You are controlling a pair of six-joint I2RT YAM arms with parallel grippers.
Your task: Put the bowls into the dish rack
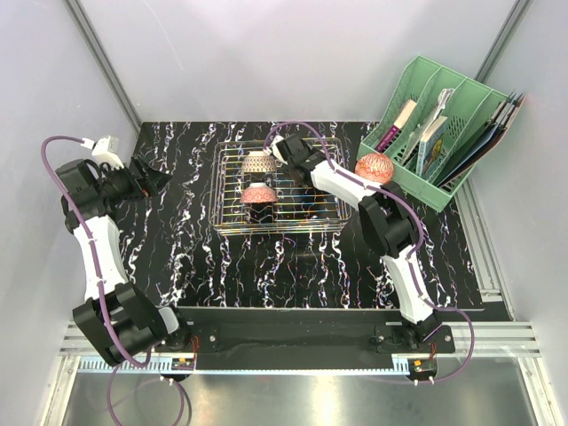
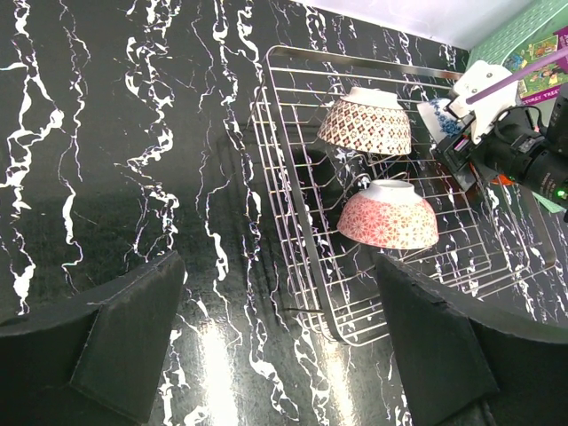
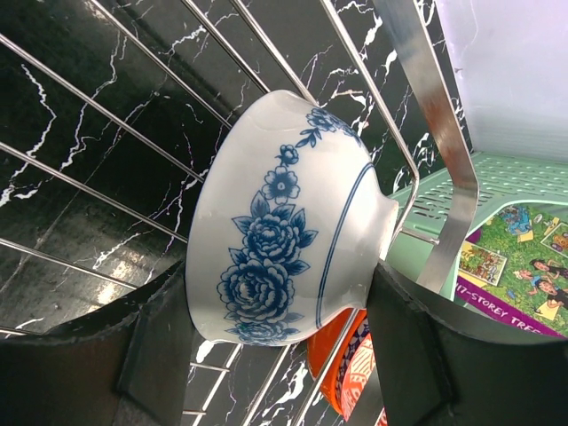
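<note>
The silver wire dish rack (image 1: 232,217) stands mid-table. Two patterned bowls lie upside down in it, a cream and brown one at the back (image 1: 258,162) and a pink-red one nearer (image 1: 259,193); both show in the left wrist view (image 2: 366,122) (image 2: 389,215). My right gripper (image 3: 280,311) is shut on a blue-and-white bowl (image 3: 284,213), tilted on its side just above the rack's wires (image 3: 426,98), at the rack's back (image 1: 282,153). An orange-red bowl (image 1: 374,167) sits outside the rack to its right. My left gripper (image 2: 284,355) is open and empty, left of the rack (image 1: 155,180).
A green slotted file organiser (image 1: 444,133) with books stands at the back right, next to the orange-red bowl. The right arm (image 1: 355,188) reaches across the rack's right half. Grey walls close in the black marbled table (image 1: 177,257).
</note>
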